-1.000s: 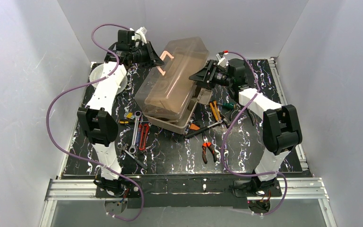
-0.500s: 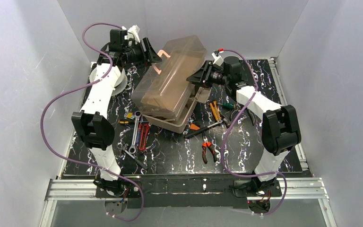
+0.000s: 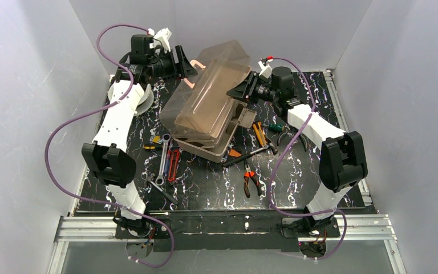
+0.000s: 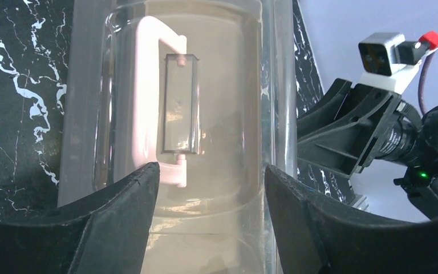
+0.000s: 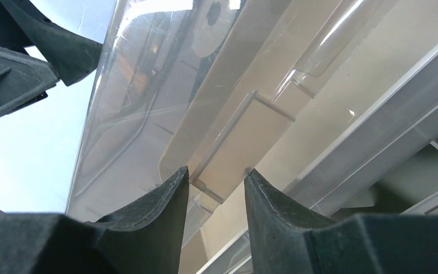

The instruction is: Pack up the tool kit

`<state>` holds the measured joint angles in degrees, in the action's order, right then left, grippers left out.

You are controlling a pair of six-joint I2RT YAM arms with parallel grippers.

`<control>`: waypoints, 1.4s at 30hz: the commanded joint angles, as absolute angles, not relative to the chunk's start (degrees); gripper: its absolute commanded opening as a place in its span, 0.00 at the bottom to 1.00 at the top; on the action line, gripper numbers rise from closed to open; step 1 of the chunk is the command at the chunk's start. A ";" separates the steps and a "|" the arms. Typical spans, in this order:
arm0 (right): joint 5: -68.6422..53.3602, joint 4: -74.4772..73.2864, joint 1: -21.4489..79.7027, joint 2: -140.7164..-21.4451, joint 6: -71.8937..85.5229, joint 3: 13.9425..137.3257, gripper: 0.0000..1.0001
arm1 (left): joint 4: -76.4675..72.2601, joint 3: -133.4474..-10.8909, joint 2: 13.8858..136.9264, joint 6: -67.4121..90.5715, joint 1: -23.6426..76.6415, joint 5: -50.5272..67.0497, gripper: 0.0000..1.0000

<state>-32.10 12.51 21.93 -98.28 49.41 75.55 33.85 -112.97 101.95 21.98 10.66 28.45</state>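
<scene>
Toolbox [image 3: 202, 149] at far centre of the mat [image 3: 205, 191], translucent lid [image 3: 205, 103] tilted, not seated. Left gripper [image 4: 211, 168] wide open and empty, beside the pink handle [image 4: 145, 103]. Right gripper [image 5: 215, 171] half-closed astride the lid latch [image 5: 234, 142]; can't tell if it's clamped.

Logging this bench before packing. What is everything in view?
toolbox: one, tan, middle of mat
lid: one, translucent brown, tilted up over toolbox
handle: one, pink, on lid
wrenches: at least two, silver, left of toolbox
red-handled tool: one, beside wrenches
pliers: one, orange handles, in front of toolbox
dark-handled tool: one, black, at toolbox's near corner
screwdrivers: two or more, orange and green, right of toolbox
spool: one, grey, far left
mat: one, black marbled, tabletop
left gripper: black, open, at lid's handle
right gripper: black, jaws around lid's tab
</scene>
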 commanded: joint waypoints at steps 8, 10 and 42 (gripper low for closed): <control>-35.00 20.71 22.48 -97.97 52.54 78.99 0.46 | 45.05 -119.03 97.43 4.29 19.89 12.66 0.76; -35.30 20.76 22.48 -98.29 52.89 79.77 0.46 | 45.96 -119.75 96.93 0.64 23.48 8.10 0.77; -39.53 23.19 23.03 -100.29 56.99 85.29 0.46 | 44.70 -107.80 99.20 -25.38 53.17 -36.18 0.84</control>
